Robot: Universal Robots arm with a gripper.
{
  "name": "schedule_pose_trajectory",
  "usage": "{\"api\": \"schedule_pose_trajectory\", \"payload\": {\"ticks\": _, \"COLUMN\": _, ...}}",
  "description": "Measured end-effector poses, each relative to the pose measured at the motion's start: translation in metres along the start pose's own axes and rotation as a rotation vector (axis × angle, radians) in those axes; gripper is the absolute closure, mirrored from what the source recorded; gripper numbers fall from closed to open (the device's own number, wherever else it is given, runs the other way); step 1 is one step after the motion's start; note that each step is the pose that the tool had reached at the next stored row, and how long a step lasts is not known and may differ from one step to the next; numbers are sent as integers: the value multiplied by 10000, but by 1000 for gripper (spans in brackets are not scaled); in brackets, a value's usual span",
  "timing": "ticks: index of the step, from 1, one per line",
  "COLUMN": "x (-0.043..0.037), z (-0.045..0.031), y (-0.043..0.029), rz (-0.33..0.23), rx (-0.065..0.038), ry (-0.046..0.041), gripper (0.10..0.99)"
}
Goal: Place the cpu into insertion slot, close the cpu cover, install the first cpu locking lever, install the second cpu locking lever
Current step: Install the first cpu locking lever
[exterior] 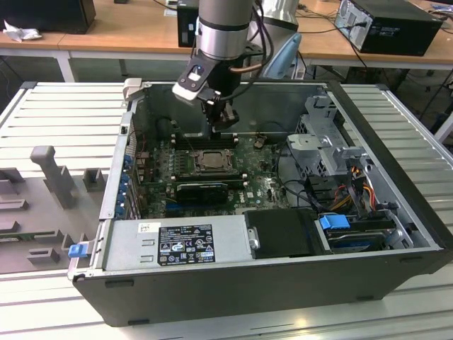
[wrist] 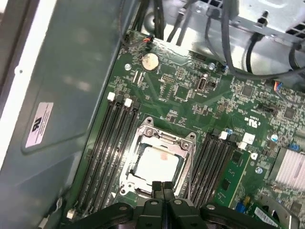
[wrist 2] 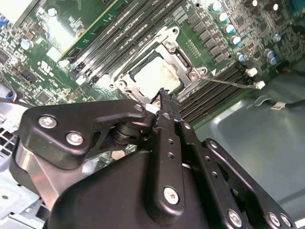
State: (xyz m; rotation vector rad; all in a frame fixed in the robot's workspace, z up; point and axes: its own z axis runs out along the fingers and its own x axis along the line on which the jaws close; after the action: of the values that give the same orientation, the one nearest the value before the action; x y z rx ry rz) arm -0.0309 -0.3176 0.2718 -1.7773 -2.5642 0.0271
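At the exterior view's left, a grey parts tray is lying on the ribbed bench (exterior: pixel 64 113), and nothing on that side is threatening the work. Toward the middle, the insertion slot (exterior: pixel 212 160) is sitting on the green board, with the claw (exterior: pixel 224 126) hanging just above it at its 12 o'clock. In the first wrist view the cpu (wrist: pixel 157 164) is lying inside the slot. The cpu cover (wrist: pixel 144 138) is lying down around it, with the pale top showing through its window. The claw's fingers are pressing together and pinching nothing. As I am judging it, the closed tips are hovering near the cover's edge. A slanted push could be scraping the cpu top or sliding off into the memory slots (wrist: pixel 102 143) flanking the socket. In the second wrist view, 1 thin locking lever (wrist 2: pixel 228 81) is sticking out sideways, seemingly unlatched, and catching it badly could be bending it. At the slot's 3 o'clock in the exterior view, loose cables (exterior: pixel 354 180) are lying well apart and posing little danger.
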Motion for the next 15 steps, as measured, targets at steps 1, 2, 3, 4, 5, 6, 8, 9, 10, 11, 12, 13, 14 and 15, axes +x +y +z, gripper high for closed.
{"api": "schedule_pose_trajectory", "payload": {"ticks": 1, "x": 0, "z": 0, "y": 0, "rz": -101, "rx": 3, "ry": -11, "gripper": 980}}
{"api": "schedule_pose_trajectory", "payload": {"ticks": 2, "x": 0, "z": 0, "y": 0, "rz": -208, "rx": 8, "ry": -23, "gripper": 980}}
{"api": "schedule_pose_trajectory", "payload": {"ticks": 3, "x": 0, "z": 0, "y": 0, "rz": -450, "rx": 18, "ry": -51, "gripper": 980}}
{"api": "schedule_pose_trajectory", "payload": {"ticks": 4, "x": 0, "z": 0, "y": 0, "rz": -610, "rx": 25, "ry": -72, "gripper": 980}}
{"api": "schedule_pose_trajectory", "payload": {"ticks": 5, "x": 0, "z": 0, "y": 0, "rz": -767, "rx": 33, "ry": -93, "gripper": 980}}
{"api": "schedule_pose_trajectory", "payload": {"ticks": 6, "x": 0, "z": 0, "y": 0, "rz": -929, "rx": 41, "ry": -116, "gripper": 980}}
{"api": "schedule_pose_trajectory", "payload": {"ticks": 8, "x": 0, "z": 0, "y": 0, "rz": -1284, "rx": 59, "ry": -163, "gripper": 980}}
{"api": "schedule_pose_trajectory", "payload": {"ticks": 9, "x": 0, "z": 0, "y": 0, "rz": -1506, "rx": 68, "ry": -190, "gripper": 980}}
{"api": "schedule_pose_trajectory", "payload": {"ticks": 10, "x": 0, "z": 0, "y": 0, "rz": -1641, "rx": 74, "ry": -206, "gripper": 980}}
{"api": "schedule_pose_trajectory", "payload": {"ticks": 11, "x": 0, "z": 0, "y": 0, "rz": -1837, "rx": 79, "ry": -222, "gripper": 980}}
{"api": "schedule_pose_trajectory", "payload": {"ticks": 12, "x": 0, "z": 0, "y": 0, "rz": -1955, "rx": 79, "ry": -226, "gripper": 980}}
{"api": "schedule_pose_trajectory", "payload": {"ticks": 13, "x": 0, "z": 0, "y": 0, "rz": -2129, "rx": 79, "ry": -232, "gripper": 980}}
{"api": "schedule_pose_trajectory", "payload": {"ticks": 14, "x": 0, "z": 0, "y": 0, "rz": -2270, "rx": 79, "ry": -236, "gripper": 980}}
{"api": "schedule_pose_trajectory", "payload": {"ticks": 15, "x": 0, "z": 0, "y": 0, "rz": -2393, "rx": 79, "ry": -240, "gripper": 980}}
